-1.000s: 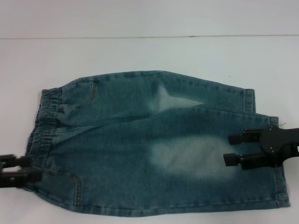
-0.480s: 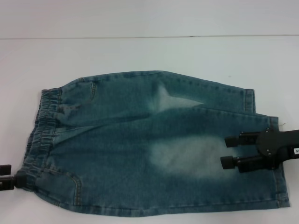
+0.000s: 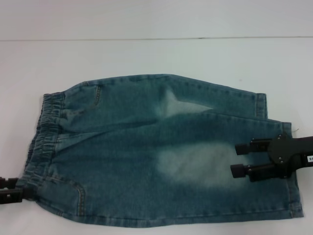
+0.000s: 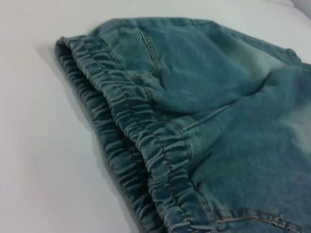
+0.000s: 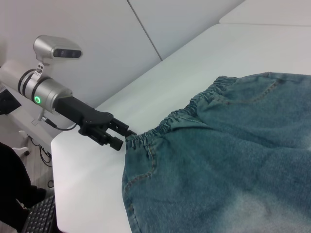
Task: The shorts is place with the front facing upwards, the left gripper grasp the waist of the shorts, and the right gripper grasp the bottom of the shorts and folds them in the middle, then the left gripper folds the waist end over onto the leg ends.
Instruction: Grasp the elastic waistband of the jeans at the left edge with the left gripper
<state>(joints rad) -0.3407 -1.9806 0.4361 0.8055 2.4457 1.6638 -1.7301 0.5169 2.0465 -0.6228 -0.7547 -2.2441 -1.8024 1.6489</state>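
White surface [image 3: 146,54] fills nearly all of the head view, meeting a pale wall along a thin line at the far edge; in the right wrist view the surface ends at a rounded corner, with grey wall panels [image 5: 97,43] behind and a dark keyboard [image 5: 41,218] on the floor side below. Nothing lies on the surface but the shorts [image 3: 161,152], spread flat with the denim's pale bleached patches showing, so no other object stands between either gripper and the cloth.

At the near left corner, the left gripper [image 3: 13,190] reaches in from the edge of the head view. Its two black fingers are well apart, their tips at the near end of the waist of the shorts [image 3: 44,137]; the right wrist view shows the tips touching the ruffled elastic band at that corner, but they do not yet pinch the cloth. From this gripper the waistband runs away toward the far side, and the rest of the shorts stretches off to its right. The left wrist view shows the gathered band and both stitched pockets [image 4: 150,53] close up.

Farther right, the right gripper [image 3: 239,159] hovers over the leg end, fingers spread apart and holding nothing, its tips above a bleached patch. The bottom of the shorts [image 3: 293,196] lies behind its fingertips, beneath the arm, near the right edge.
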